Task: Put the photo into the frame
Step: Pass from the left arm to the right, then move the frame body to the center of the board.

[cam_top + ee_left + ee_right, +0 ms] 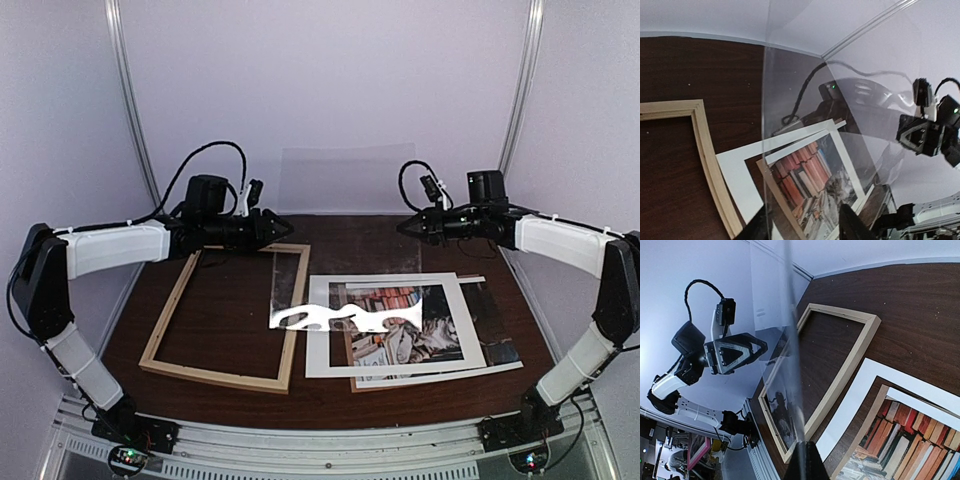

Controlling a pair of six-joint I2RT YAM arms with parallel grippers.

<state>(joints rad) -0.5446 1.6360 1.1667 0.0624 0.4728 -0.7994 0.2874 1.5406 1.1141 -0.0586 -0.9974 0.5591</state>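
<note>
On the near half of the counter (pixel 330 400) the frame (pixel 212 378) lies flat on the left, with only dark counter showing inside it. Just beside it on the right lies the photo (pixel 420 335), face up, with the cat and red-orange books showing inside a wide white border. It rests askew on a brown backing board (pixel 777 195) whose edge pokes out. The photo is not yet in the frame.

Farther back, both arms hang above the counter with a clear sheet (pixel 345 180) standing on edge between them. The right claw (pixel 405 228) is clenched on one side of it. Its wrist view shows the sheet running edge-on straight into the pinched fingers (pixel 807 462). The left claw (pixel 283 226) looks released. Its wrist view shows its two fingers (pixel 850 225) spread well apart, with the sheet's edge passing near one of them and gripped by neither.

That is where I judge the risk lies. A thin sheet held on one side only can swing or droop, then slip out of the pinch. If it falls on the photo, it could nudge the print or the board further askew, or it could strike the frame. Glare across the sheet also makes its edges hard to find for a regrasp. If the right arm moves quickly, the free side may whip against the left claw.
</note>
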